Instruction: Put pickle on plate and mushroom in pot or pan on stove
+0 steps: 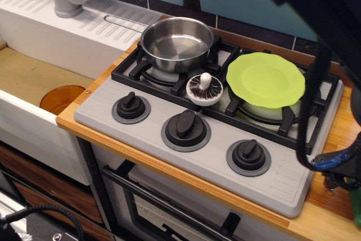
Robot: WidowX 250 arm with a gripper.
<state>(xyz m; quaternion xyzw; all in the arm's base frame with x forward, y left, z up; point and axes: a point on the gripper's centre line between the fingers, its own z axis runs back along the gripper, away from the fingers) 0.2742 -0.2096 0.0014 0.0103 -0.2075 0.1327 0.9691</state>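
The pickle is seen only as a green sliver at the right edge, directly below the gripper; whether the jaws are closed on it cannot be told. The plate is set on the stove, up and left of the gripper. Further left, the mushroom is placed gills-up just beside the empty pot.

The pickle shows only as a green sliver at the right edge, cut off by the frame. The claw is mostly out of frame there, so its jaws cannot be read. A dark cable hides part of the right burner grate.
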